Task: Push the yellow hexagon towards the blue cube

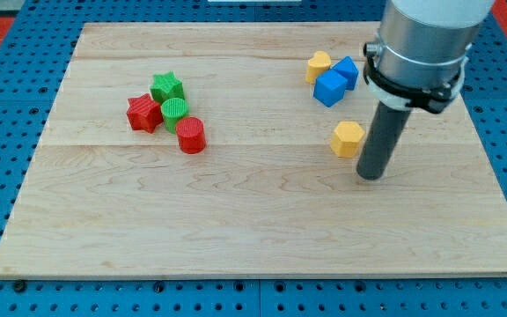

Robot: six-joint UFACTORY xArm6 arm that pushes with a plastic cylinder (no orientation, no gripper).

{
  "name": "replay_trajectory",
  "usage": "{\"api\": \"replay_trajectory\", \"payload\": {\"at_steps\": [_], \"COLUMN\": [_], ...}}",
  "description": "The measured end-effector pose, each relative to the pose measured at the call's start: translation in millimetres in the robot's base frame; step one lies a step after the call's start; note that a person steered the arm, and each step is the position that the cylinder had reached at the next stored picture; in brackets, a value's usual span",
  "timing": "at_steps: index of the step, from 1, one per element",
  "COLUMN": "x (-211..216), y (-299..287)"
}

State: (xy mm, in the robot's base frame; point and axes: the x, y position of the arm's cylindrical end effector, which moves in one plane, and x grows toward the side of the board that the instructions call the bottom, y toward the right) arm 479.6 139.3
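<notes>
In the camera view my tip (372, 175) stands on the wooden board (253, 238) toward its right side; it is a plain dark rod with nothing to open or close and it holds nothing. It sits just right of the yellow hexagon (348, 139) and slightly nearer, close beside it, though I cannot tell whether the two touch. The yellow hexagon is a squat, faceted, orange-yellow block lying flat, with the blue cube (330, 88) farther away and a little left of it. A second blue block (348, 71) and another yellow block (319, 66) crowd against the blue cube. Well apart on the left lie a red star (144, 114), green star (166, 87), green cylinder (176, 111) and red cylinder (192, 136). I can read no writing anywhere.
</notes>
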Motion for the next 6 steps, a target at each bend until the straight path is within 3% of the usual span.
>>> {"api": "replay_trajectory", "payload": {"at_steps": [1,2,3,4,5,6], "x": [-63.4,-32.2,-10.5,-71.1,-100.1,-58.3], "y": [-4.3,8.3,-22.1,-25.4,-1.0,16.4]}}
